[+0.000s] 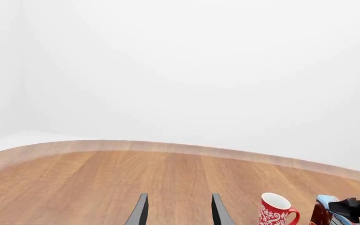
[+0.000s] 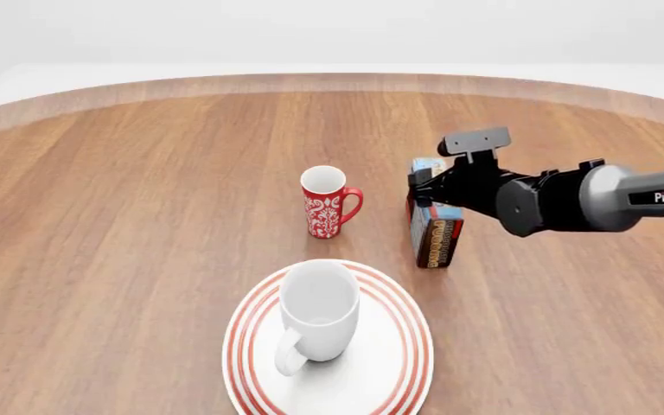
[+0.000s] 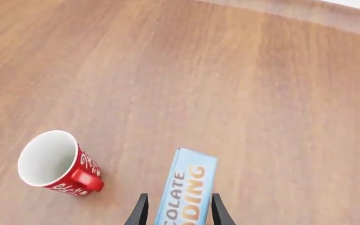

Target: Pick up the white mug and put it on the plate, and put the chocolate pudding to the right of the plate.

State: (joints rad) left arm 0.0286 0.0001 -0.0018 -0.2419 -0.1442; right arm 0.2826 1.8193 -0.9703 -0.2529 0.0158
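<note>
Woodgrain tabletop [image 2: 136, 199] lies bare out to its curved far edge. The glossy white mug [image 2: 318, 309] stands on the red-ringed plate [image 2: 407, 363]. Behind and to the plate's right, the right gripper [image 3: 176, 211] straddles the upright chocolate pudding [image 2: 434, 232] carton, lettered "OLATE…DDING"; contact is unclear. The left gripper [image 1: 178, 211] gapes, holding nothing. "PiPER" marks the right arm [image 2: 609, 197]; a patterned red mug [image 2: 328, 204] stands beside the carton.

My workspace is a round wooden table [image 2: 136, 190] with warm brown grain running away from me and a paler band along its curved edge. Beyond it I see only plain white, perhaps a wall; the light is even and soft.
</note>
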